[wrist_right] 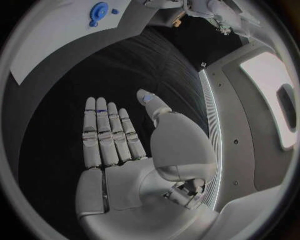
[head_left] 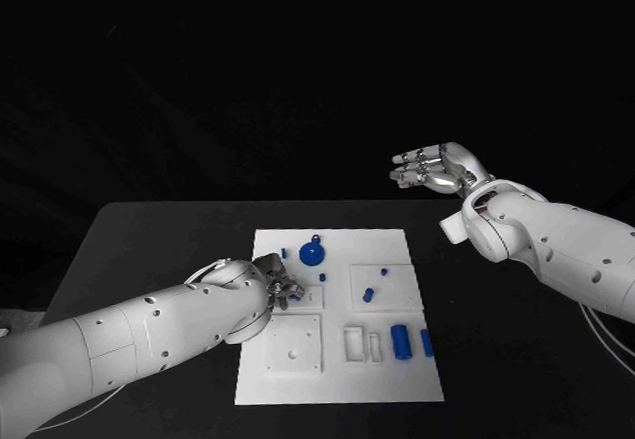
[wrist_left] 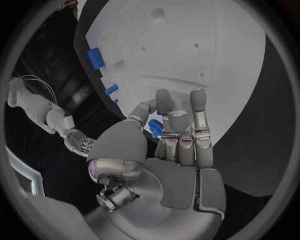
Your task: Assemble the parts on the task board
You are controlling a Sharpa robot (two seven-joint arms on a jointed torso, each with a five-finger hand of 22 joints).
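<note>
Black table [head_left: 145,240] is carrying the white task board [head_left: 399,380] at its middle. No brand, label or readable writing is showing on anything.

Left arm is reaching in from the left, its left hand [head_left: 282,288] sitting over the board's left side, near the middle. In the left wrist view the left hand [wrist_left: 178,140] is curling its fingers in over the board, and a small blue part [wrist_left: 155,128] is pinched between thumb and fingertips.

Right arm is coming in from the right; the right hand [head_left: 433,169] is raised beyond the table's far right edge, well apart from the board. In the right wrist view the right hand [wrist_right: 119,145] is flat, fingers straight and side by side, thumb out, holding nothing.

Blue parts on the board: a round disc [head_left: 313,254] at the far side, a cylinder [head_left: 400,341] near the right edge, a flat piece [head_left: 426,343] just beside it, a short peg [head_left: 368,295] mid board, smaller bits around.
</note>
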